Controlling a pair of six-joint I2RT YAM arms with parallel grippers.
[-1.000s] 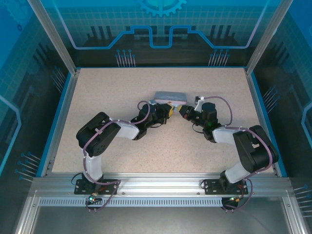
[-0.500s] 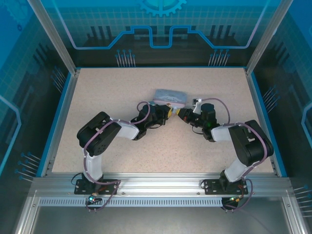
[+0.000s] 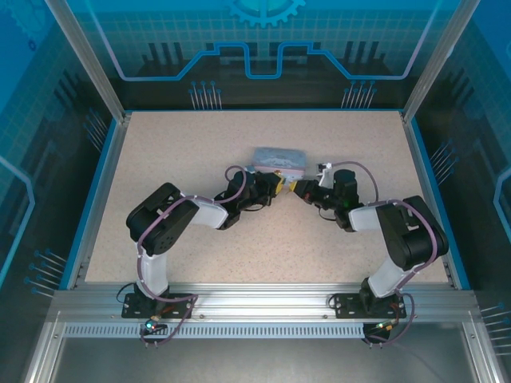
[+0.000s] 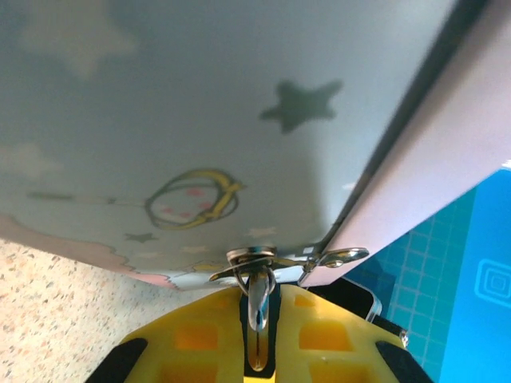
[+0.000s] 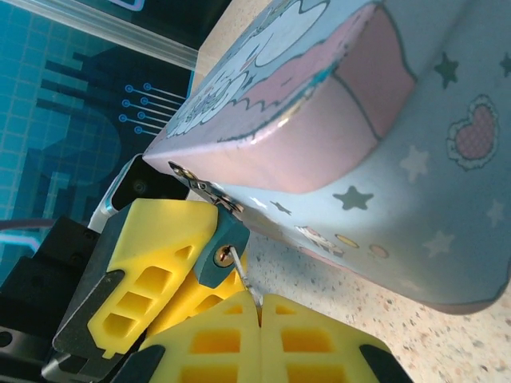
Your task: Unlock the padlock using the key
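In the right wrist view, the small teal padlock (image 5: 224,250) hangs from the hasp of the pale blue tin (image 5: 375,136). My left gripper's yellow fingers (image 5: 156,263) are clamped on it. My right gripper (image 5: 261,309) is shut on the thin metal key (image 5: 247,285), whose tip sits in the padlock's brass keyhole. In the left wrist view, my left gripper (image 4: 259,351) is shut on the padlock (image 4: 258,299), with the shackle through the hasp ring (image 4: 251,257). From above, the left gripper (image 3: 275,185) and right gripper (image 3: 294,190) meet just below the tin (image 3: 276,157).
The tin is tipped up off the speckled table (image 3: 184,152), one edge resting on it. Blue walls (image 3: 94,191) and an aluminium frame (image 3: 255,302) ring the table. Both arms' elbows lie low on either side of the centre.
The right gripper has moved slightly toward the arms' bases. The tin has tipped and turned, showing more of its patterned face. The left arm has stayed put.
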